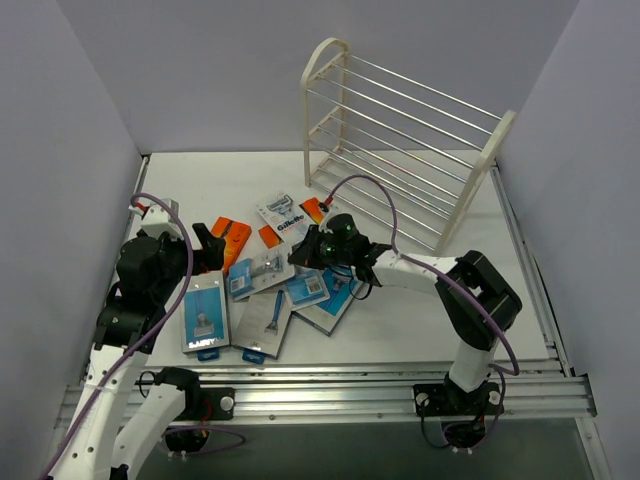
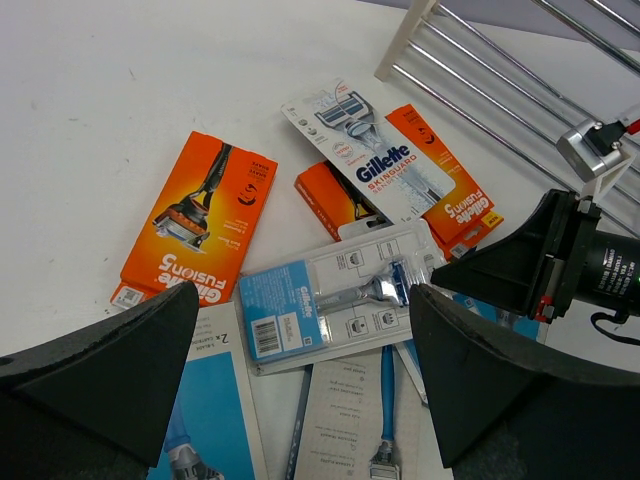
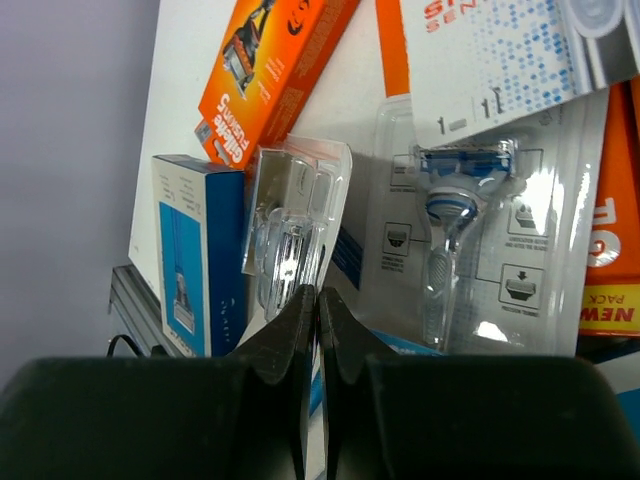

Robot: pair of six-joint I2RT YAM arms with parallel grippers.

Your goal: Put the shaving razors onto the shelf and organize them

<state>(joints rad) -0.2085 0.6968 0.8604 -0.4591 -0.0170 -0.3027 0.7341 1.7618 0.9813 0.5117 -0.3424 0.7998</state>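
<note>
Several shaving razors lie heaped on the white table: orange boxes, a white Gillette card and blue and clear blister packs. The cream shelf stands at the back right with nothing on it. My right gripper reaches into the heap from the right. It is shut, with the thin edge of a clear blister pack pinched between its fingertips. My left gripper hovers open over the heap's left side, holding nothing.
Pale grey walls close in the table on the left, back and right. A metal rail runs along the near edge. The right arm's cable loops up in front of the shelf.
</note>
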